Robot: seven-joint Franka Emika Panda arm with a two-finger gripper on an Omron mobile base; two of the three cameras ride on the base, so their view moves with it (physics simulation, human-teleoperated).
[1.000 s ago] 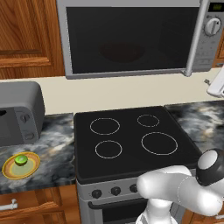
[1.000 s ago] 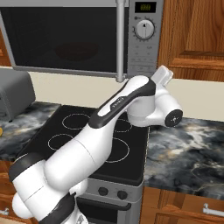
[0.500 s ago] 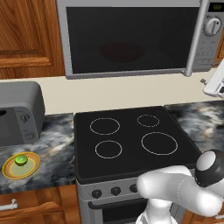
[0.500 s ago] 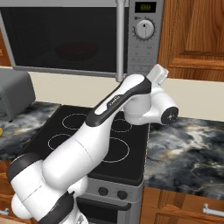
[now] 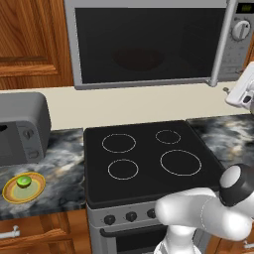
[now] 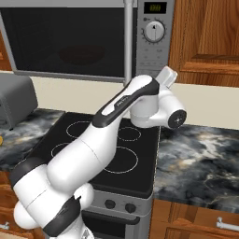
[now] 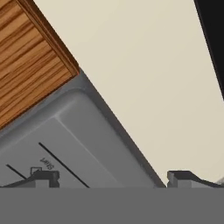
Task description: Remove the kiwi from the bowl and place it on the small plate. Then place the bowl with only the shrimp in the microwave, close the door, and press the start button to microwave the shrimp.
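Wood cabinets (image 5: 30, 44), cream wall (image 5: 149, 104), marble counter (image 6: 200, 158), black stove (image 5: 149, 158)

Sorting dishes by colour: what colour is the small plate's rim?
Yellow-orange, around a greenish centre; the small plate shows best in the left base view.

The microwave (image 5: 149, 44) is running off the top edge in both base views, and behind its dark door (image 5: 144, 42) a dim reddish round shape is showing too faintly to identify. The toaster oven (image 5: 22, 126) is being cut by the left edge. The panel's printed labels, apart from "Start", are reading too small in the hand view.
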